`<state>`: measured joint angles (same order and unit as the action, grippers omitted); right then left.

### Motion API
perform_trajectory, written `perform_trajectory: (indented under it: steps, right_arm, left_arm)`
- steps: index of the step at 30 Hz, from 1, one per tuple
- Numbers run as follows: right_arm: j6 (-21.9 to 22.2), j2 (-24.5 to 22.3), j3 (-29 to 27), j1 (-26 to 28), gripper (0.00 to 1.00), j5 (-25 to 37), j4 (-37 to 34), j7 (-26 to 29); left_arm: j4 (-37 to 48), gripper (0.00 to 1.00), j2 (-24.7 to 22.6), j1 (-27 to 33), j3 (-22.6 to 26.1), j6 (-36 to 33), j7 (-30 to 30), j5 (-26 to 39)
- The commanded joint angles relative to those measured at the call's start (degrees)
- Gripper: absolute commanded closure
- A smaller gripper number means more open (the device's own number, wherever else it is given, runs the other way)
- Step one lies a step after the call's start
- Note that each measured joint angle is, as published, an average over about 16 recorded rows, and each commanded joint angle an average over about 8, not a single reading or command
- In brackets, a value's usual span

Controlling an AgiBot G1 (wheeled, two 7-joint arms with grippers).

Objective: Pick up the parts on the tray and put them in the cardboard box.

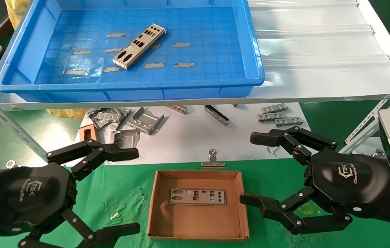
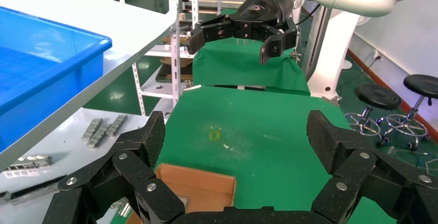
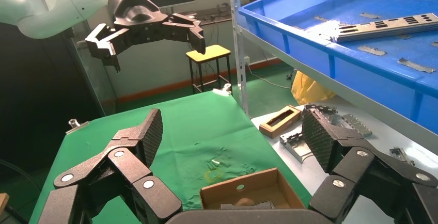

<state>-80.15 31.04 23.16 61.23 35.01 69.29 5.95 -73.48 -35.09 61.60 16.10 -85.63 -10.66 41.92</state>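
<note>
One part (image 1: 139,46) is lying flat on the grid floor of the tray (image 1: 19,58), near the middle. Its long axis is running diagonally: the far end is pointing toward the robot's right and away, the near end toward the robot's left. It is resting among grey tape scraps (image 1: 182,44) stuck to the floor. The tray is sitting on a white shelf (image 1: 318,62) raised above the work surface.

A second part (image 1: 197,196) is lying flat inside the cardboard box (image 1: 198,227), long axis running left to right, closer to the far wall than the near one. The box is sitting on a green mat (image 1: 119,196), between the two grippers.

Left gripper (image 1: 127,191) is hovering over the mat just left of the box, fingers spread wide, holding nothing. Right gripper (image 1: 250,168) is hovering just right of the box, fingers likewise spread wide and empty.

Beyond the box, a binder clip (image 1: 212,160) is lying beside its far wall, and grey metal brackets (image 1: 126,120) are lying scattered on a white sheet under the shelf.
</note>
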Motion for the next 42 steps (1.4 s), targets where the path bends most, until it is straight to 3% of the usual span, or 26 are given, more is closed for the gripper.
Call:
perform_trajectory:
  steps: [1,42]
  right_arm:
    - [0.0,0.0,0.0,0.0,0.0,0.0,0.0,0.0]
    - [0.0,0.0,0.0,0.0,0.0,0.0,0.0,0.0]
  left_arm:
    - [0.01,0.0,-0.01,0.01,0.01,0.0,0.0,0.0]
    - [0.01,0.0,-0.01,0.01,0.02,0.0,0.0,-0.01]
